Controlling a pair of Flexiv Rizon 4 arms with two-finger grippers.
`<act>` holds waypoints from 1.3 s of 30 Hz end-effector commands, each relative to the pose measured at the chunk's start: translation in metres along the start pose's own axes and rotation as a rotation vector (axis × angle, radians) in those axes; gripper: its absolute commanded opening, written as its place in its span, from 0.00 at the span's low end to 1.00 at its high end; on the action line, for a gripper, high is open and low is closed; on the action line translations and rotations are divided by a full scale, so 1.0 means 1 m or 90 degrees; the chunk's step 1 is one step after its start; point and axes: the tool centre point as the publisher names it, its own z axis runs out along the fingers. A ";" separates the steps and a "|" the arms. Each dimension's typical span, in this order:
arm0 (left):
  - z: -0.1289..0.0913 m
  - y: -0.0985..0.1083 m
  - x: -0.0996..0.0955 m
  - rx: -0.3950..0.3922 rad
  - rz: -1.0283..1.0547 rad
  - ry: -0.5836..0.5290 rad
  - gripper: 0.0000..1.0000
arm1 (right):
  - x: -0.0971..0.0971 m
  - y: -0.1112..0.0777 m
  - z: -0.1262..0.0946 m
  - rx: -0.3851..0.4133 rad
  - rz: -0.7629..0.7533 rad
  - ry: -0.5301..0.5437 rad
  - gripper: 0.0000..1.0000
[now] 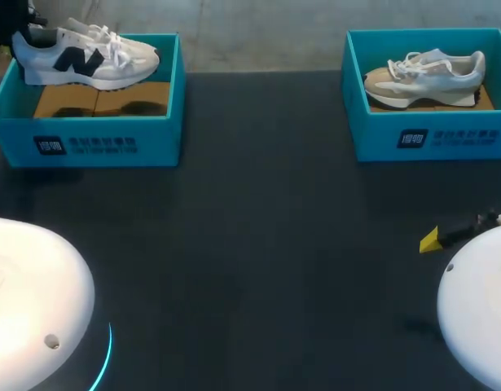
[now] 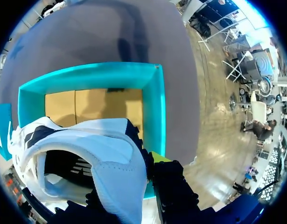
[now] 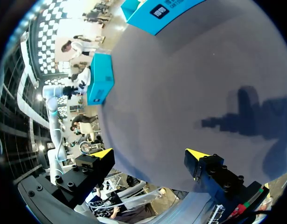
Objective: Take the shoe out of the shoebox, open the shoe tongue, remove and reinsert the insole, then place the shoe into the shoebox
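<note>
Holds the white shoe point(image 1: 83, 55) at 10 o'clock in the head view, raised over the left shoebox point(image 1: 87, 138), sole off the cardboard floor and a shadow on that floor beneath it. Grips it at the heel with the left gripper point(image 2: 148, 170): to judge by the lifted shoe, closed on the heel collar, with one yellow tip showing beside the heel and the other hidden by the shoe. Looks from the left wrist straight over the shoe's opening, with the box below and ahead of the fingers.

Carries the shoe with its long axis from 9 to 3 o'clock, heel at the 9 o'clock end over the box's left rim, toe at the 3 o'clock end.

Has the right gripper point(image 3: 150, 158) at 4 o'clock, fingers spread wide, nothing between them, only bare table point(image 1: 258, 244) under them. Notes at 2 o'clock a second shoebox point(image 1: 429, 138) with a beige shoe point(image 1: 425, 77) inside.

Seems to be at the last step, with the shoe being lowered into the box. Likely calls next for setting the shoe down inside the left shoebox. Counts the left arm as the near one, already on the heel. Places the right gripper well apart, toward 4 o'clock from the shoe, on the side the toe faces.
</note>
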 end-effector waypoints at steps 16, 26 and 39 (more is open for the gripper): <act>0.011 0.002 -0.002 0.004 -0.007 -0.008 0.00 | 0.001 -0.007 -0.003 -0.006 0.001 -0.003 1.00; 0.036 0.011 -0.012 0.006 -0.001 -0.005 0.00 | 0.001 -0.007 -0.003 -0.006 0.001 -0.003 1.00; 0.062 0.011 -0.021 0.028 0.006 -0.003 0.00 | 0.001 -0.007 -0.003 -0.006 0.001 -0.003 1.00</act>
